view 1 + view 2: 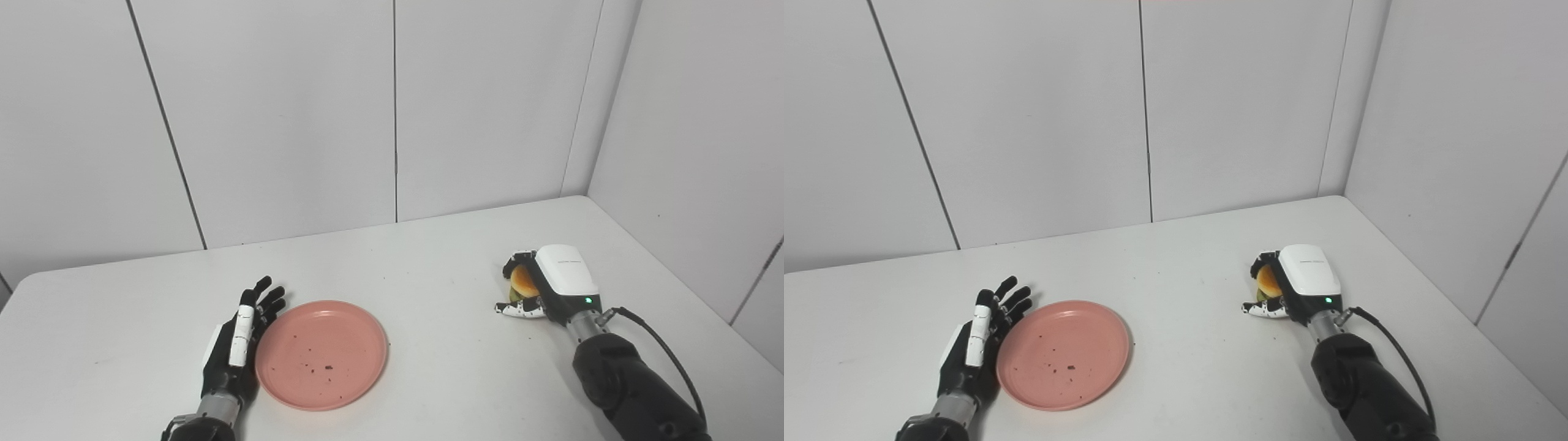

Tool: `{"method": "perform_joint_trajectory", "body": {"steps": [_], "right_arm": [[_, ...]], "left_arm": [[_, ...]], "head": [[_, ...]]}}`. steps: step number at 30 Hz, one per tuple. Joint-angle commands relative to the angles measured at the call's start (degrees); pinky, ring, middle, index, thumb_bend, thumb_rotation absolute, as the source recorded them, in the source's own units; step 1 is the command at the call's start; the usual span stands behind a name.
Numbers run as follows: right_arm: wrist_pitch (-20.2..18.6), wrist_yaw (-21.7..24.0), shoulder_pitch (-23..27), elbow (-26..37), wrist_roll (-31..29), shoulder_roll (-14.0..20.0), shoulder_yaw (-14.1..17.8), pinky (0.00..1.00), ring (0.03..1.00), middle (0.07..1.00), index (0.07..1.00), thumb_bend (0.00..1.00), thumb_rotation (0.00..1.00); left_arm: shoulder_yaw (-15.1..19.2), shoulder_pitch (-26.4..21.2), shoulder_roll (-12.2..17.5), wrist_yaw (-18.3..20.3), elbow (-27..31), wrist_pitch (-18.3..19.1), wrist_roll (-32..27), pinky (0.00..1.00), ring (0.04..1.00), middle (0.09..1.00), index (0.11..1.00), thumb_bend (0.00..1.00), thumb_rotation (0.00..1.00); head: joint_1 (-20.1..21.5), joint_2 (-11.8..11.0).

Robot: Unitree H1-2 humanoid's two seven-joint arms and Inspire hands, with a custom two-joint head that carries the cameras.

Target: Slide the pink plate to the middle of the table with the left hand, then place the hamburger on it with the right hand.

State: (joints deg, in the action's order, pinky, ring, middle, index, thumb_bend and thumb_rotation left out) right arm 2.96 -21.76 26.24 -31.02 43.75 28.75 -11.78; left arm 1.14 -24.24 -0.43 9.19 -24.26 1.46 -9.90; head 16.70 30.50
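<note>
The pink plate (321, 352) lies flat on the white table (429, 275), left of centre, with dark crumbs on it. My left hand (242, 343) is open, fingers straight, resting edge-on against the plate's left rim. The hamburger (524, 282) is at the right side of the table; only part of its bun shows. My right hand (545, 285) is shut on the hamburger, fingers curled over the far side and thumb at the near side, low on the table. Both show in the right eye view too: plate (1062, 355), right hand (1292, 285).
Grey wall panels stand close behind the table and along its right side. A black cable (667, 355) runs from the right wrist down the forearm.
</note>
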Motion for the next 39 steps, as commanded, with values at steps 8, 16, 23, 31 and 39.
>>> {"method": "perform_joint_trajectory", "body": {"steps": [8,16,23,31,39], "right_arm": [[0.5,0.2,0.7,1.6,-0.4,2.2,0.2,0.31,0.379,0.541,0.439,0.52,0.0],[-0.2,3.9,0.8,10.3,-1.2,2.4,1.0,0.34,0.396,0.541,0.458,0.52,0.0],[-2.2,9.6,2.0,20.4,-0.3,1.1,1.3,0.34,0.401,0.547,0.442,0.52,0.0],[-1.9,12.9,4.6,25.6,0.1,-1.9,1.4,0.35,0.407,0.543,0.437,0.52,0.0],[1.2,13.2,6.3,24.7,-0.4,-3.2,0.9,0.3,0.369,0.533,0.446,0.52,0.0]], "left_arm": [[-0.3,-0.6,-0.2,-0.1,0.8,1.9,0.3,0.98,0.895,0.876,0.894,0.88,0.9],[-0.5,-0.4,-0.7,-0.3,1.9,2.9,0.3,0.98,0.897,0.874,0.898,0.88,0.9],[-1.1,-0.2,-2.1,-1.3,2.7,3.1,0.9,0.99,0.904,0.875,0.9,0.87,0.9],[-1.8,0.0,-3.7,-3.3,3.5,3.5,1.8,0.96,0.884,0.865,0.876,0.88,0.9],[-2.9,0.0,-5.5,-4.8,4.2,3.6,2.8,0.95,0.882,0.859,0.883,0.84,0.91]], "head": [[-0.5,0.0],[-1.8,0.3],[-4.8,0.5],[-8.2,0.8],[-13.3,1.0]]}}
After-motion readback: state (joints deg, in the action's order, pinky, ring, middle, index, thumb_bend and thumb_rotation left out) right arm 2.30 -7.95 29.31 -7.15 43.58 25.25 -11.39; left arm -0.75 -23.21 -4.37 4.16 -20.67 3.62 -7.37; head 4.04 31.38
